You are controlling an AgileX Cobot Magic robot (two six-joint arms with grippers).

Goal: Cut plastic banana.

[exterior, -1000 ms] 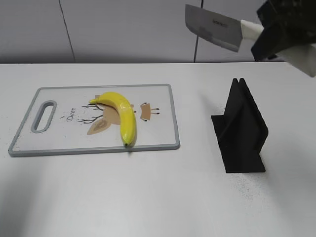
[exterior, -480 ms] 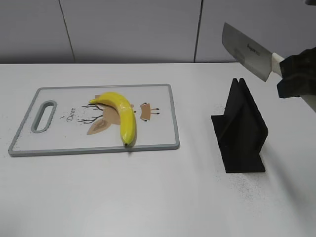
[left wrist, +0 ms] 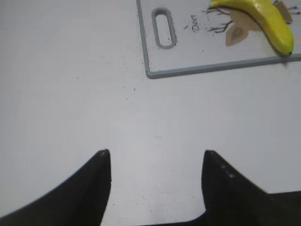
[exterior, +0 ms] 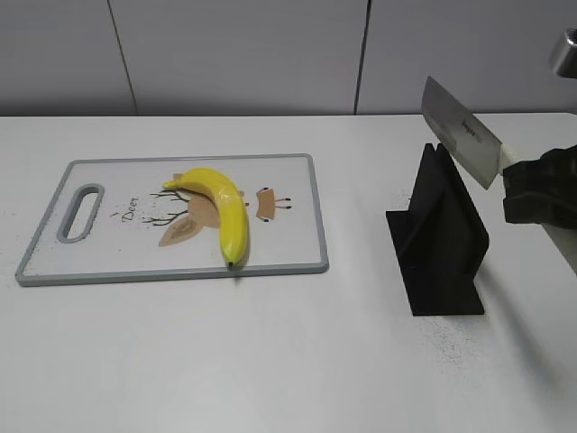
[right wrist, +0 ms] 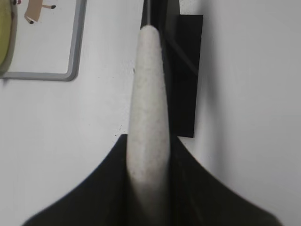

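The plastic banana (exterior: 223,206) is lying on a white cutting board (exterior: 297,249) with a grey rim, on the left part of the white table (exterior: 270,361), its dark tip pointing toward the near edge of the board. The board is showing a deer drawing and the word "Deer" (exterior: 130,208) beside its handle slot. The right gripper (exterior: 537,187) is clamping the pale handle (right wrist: 147,117) of a cleaver (exterior: 460,132), holding the blade tilted just above the slot of a black knife stand (exterior: 439,236) at the right. Small dark lettering on the blade is too small to read. The left gripper (left wrist: 155,179) is hovering with its jaws apart over bare table, near the board's left end, holding nothing.
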